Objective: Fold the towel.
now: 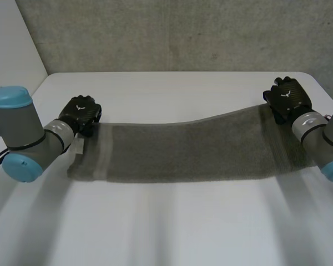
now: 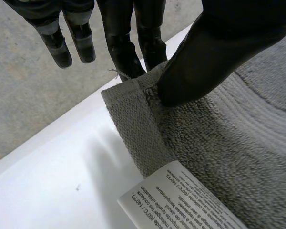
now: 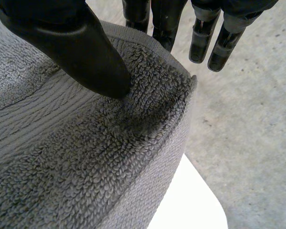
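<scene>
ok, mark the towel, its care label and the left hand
towel (image 1: 183, 152), head view, middle of the cloth.
care label (image 2: 174, 196), left wrist view, printed face.
left hand (image 1: 82, 111), head view, back of the hand.

Soft, even light falls on my table (image 1: 172, 88), which shows bright white. The towel (image 1: 188, 152) looks dull and dark, darkest in the crease beside my right hand (image 3: 71, 43).

A lab: white table (image 1: 172, 221) against bare concrete wall (image 1: 172, 33)

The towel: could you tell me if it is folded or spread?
Spread: the towel lies stretched between left hand and right hand, which pinch its far corners.
</scene>
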Robot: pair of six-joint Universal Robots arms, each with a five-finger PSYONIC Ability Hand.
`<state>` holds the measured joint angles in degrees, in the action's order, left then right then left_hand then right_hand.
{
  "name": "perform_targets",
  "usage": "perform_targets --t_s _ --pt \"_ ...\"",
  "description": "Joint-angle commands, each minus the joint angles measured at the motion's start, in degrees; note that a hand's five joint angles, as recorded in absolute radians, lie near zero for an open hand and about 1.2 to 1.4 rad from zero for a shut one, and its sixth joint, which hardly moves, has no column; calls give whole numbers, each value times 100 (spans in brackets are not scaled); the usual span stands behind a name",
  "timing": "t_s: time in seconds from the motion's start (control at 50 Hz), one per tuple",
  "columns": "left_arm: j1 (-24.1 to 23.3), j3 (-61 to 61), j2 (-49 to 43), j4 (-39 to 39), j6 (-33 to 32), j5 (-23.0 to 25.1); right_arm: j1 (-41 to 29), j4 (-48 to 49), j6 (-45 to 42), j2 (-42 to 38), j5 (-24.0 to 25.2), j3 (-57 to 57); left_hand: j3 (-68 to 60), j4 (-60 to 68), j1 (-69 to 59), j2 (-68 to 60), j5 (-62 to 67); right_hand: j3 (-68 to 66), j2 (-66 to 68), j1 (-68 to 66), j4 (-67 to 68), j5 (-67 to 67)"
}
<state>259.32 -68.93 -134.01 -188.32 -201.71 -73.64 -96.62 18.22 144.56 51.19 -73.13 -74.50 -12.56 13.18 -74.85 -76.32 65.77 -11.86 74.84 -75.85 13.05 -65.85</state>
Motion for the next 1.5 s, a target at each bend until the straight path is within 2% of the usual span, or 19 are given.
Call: perform_targets --t_s 0.02,0.08,0.1,0.12,0.14,0.16,0.18,0.32,0.4,0.52,0.56,0.6,0.72,0.94,1.06,1.2,1.28,1.36,1.5 --pt "-13 2 -47 -206 0 -186 3 6 -7 -276 1 173 256 -318 -515 -368 423 186 516 -415 -305 -415" --pt "-13 -24 -38 -214 0 -204 3 -3 -7 -285 -17 182 256 -318 -515 -368 423 186 516 -415 -305 -415" --pt "-13 -42 -29 -214 0 -204 -6 -3 -7 -276 -43 182 256 -318 -301 -154 209 186 -994 1095 -305 1094" --pt "-13 -42 -29 -214 0 -204 -6 -3 -7 -276 -43 182 256 -318 -299 -152 207 186 -1009 1110 -305 1109" --pt "-30 -59 -12 -214 0 -204 -6 -3 -7 -259 -104 190 256 -318 1516 1664 -1608 186 -4023 4124 -305 4124" --pt "-48 -59 6 -214 0 -204 -6 -3 -7 -258 -105 191 256 -318 2983 3131 -3075 186 -4053 4154 -305 4154" --pt "-48 -59 6 -214 0 -204 -6 -3 -7 -232 -192 199 256 -318 2998 3145 -3090 186 -6484 6585 -305 6585" --pt "-66 -112 348 -179 9 -213 -6 -3 11 197 -509 287 256 -318 4678 4826 -4770 186 -6484 6585 -305 6585" --pt "-66 -235 604 -170 18 -213 3 -11 46 515 -544 235 256 -318 4865 5013 -4957 186 -6484 6585 -305 6585" --pt "-83 -778 1278 -153 62 -195 56 -117 257 1411 -483 -363 256 -318 4916 5063 -5008 186 -6484 6585 -305 6585" --pt "-83 -982 1526 -144 70 -160 117 -361 266 1858 -421 -818 256 -318 4899 5046 -4991 186 -6484 6585 -305 6585" --pt "-118 -1472 2042 -179 97 -116 178 -598 266 2025 -369 -1029 256 -318 4899 5046 -4991 186 -6484 6585 -305 6585" --pt "-171 -2213 2625 -276 97 -90 538 -1486 160 2404 -114 -1741 256 -318 4916 5063 -5008 186 -6344 6445 -305 6444" --pt "-277 -3259 3135 -689 185 86 978 -1611 -665 2089 405 -2700 256 -318 4899 5046 -4991 186 -5720 5821 -305 5820" --pt "-285 -3303 3135 -698 272 86 996 -1391 -675 1833 432 -2763 256 -318 4882 5029 -4974 186 -5668 5770 -305 5769" --pt "-285 -3311 3135 -724 290 86 1014 -645 -684 1447 379 -2710 256 -318 4882 5029 -4974 186 -4593 4694 -305 4693" --pt "-285 -3311 3144 -733 290 86 1014 -539 -666 1332 379 -2604 256 -318 4882 5029 -4974 186 -4390 4491 -305 4490" --pt "-285 -3329 3144 -742 290 86 1014 -504 -675 1122 370 -2455 256 -318 4882 5029 -4974 186 -3519 3621 -305 3620" --pt "-285 -3329 3152 -742 290 86 1014 -495 -692 963 370 -2376 256 -318 4882 5029 -4974 186 -3347 3448 -305 3448"
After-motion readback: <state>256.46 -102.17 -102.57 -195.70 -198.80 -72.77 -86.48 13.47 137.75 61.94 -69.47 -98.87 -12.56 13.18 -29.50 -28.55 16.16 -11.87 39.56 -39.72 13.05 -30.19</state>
